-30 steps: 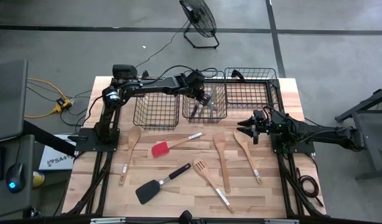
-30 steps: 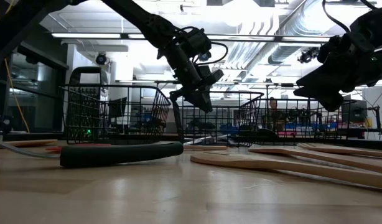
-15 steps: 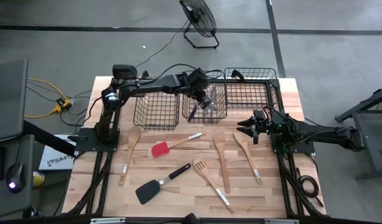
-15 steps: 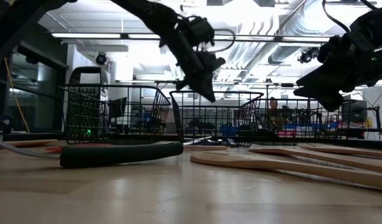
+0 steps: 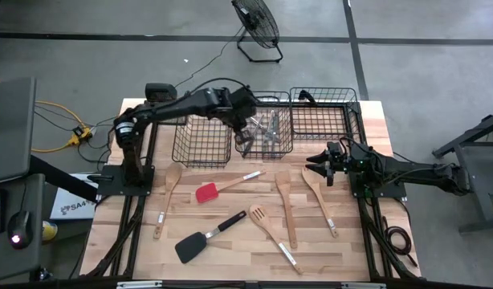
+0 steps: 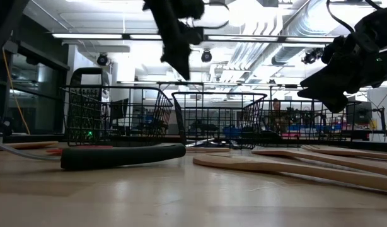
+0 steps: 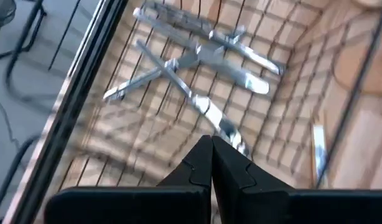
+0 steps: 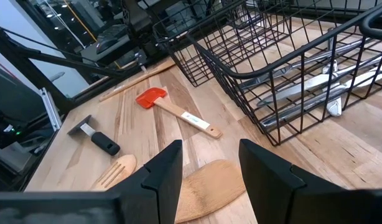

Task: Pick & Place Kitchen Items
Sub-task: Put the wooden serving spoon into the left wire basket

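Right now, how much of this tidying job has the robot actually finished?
Partly. The silver cutlery already lies in the middle basket. Nothing is in hand: the left gripper hangs shut and empty above that basket, and the right gripper waits part open above the table. Still on the table: the red spatula, the black turner and four wooden utensils.

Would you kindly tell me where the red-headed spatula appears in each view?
High view: red spatula, centre-left, before the middle wire basket.
Low view: thin red streak, left, behind black turner.
Left wrist view: its labelled handle end, right.
Right wrist view: on bare wood beside that basket.
Shared landmark: that basket, holding cutlery.
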### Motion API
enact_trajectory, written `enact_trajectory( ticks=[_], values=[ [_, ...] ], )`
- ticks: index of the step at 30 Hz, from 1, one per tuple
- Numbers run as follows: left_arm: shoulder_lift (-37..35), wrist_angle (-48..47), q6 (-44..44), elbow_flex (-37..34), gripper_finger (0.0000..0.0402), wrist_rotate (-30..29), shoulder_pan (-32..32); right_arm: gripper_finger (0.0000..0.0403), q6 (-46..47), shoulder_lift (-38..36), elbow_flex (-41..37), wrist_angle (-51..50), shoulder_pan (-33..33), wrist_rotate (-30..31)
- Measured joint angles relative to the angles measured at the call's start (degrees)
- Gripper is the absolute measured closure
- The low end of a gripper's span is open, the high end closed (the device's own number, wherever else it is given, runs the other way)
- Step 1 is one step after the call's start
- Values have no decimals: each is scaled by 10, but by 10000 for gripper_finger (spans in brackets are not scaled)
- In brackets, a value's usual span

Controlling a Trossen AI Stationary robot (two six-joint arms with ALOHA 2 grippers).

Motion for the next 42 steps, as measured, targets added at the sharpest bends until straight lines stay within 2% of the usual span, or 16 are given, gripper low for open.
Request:
enact_trajectory(
  ticks=[7, 12, 20, 28, 33, 42],
  values=[
    [-53, -88, -3, 1, 402, -37, -17, 252, 0, 0, 0, 0, 0, 0],
    [-76, -154, -28, -4, 401, -72, -54, 252, 0, 0, 0, 0, 0, 0],
    [-145, -149, -94, -115, 401, -80, -127, 252, 0, 0, 0, 0, 0, 0],
    [-233, -136, -238, -232, 401, -115, -219, 252, 0, 0, 0, 0, 0, 0],
    [-281, -141, -387, -294, 401, -148, -271, 252, 0, 0, 0, 0, 0, 0],
    [-312, -211, -635, -387, 401, -147, -340, 252, 0, 0, 0, 0, 0, 0]
  ],
)
